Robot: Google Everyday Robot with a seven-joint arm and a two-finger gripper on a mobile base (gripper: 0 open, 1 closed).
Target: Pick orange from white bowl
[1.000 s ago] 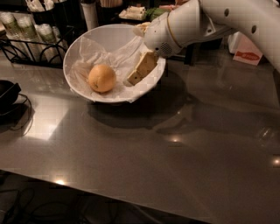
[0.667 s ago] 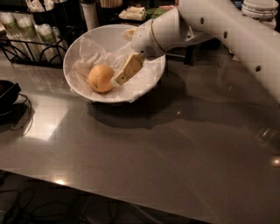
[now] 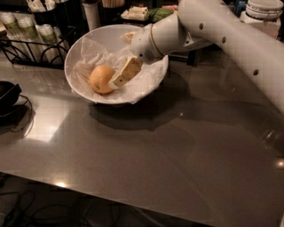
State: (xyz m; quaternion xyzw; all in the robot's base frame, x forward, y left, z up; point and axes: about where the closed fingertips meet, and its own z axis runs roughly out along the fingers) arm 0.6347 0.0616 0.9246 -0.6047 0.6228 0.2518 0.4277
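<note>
Gripper (image 3: 120, 60) has slid leftward across the bowl since a second ago, and the arm has swung further over it with it.

Far left, I've got a black object (image 3: 7, 95) at the edge of the grey table (image 3: 155, 155), with a cord trailing from it. Behind that, a black wire rack (image 3: 33, 46) holding pale bottles.

Moving on, the white bowl (image 3: 68, 71) sits tilted toward me near the back of the table, its crumpled paper lining (image 3: 88, 55) spread inside.

The orange (image 3: 101, 79) lies in the lower left part of the bowl, resting on the paper, not lifted.

Just right of it, one tan finger (image 3: 126, 72) slants down into the bowl, its tip against the fruit's right side. The other finger (image 3: 129, 36) shows higher up by the far rim, well apart from the first, so I read the jaws as spread wide and holding nothing.

To the right, the white arm (image 3: 230, 40) runs from the wrist over the bowl's right rim off toward the upper right corner. A white lidded container (image 3: 266, 13) stands behind it.
</note>
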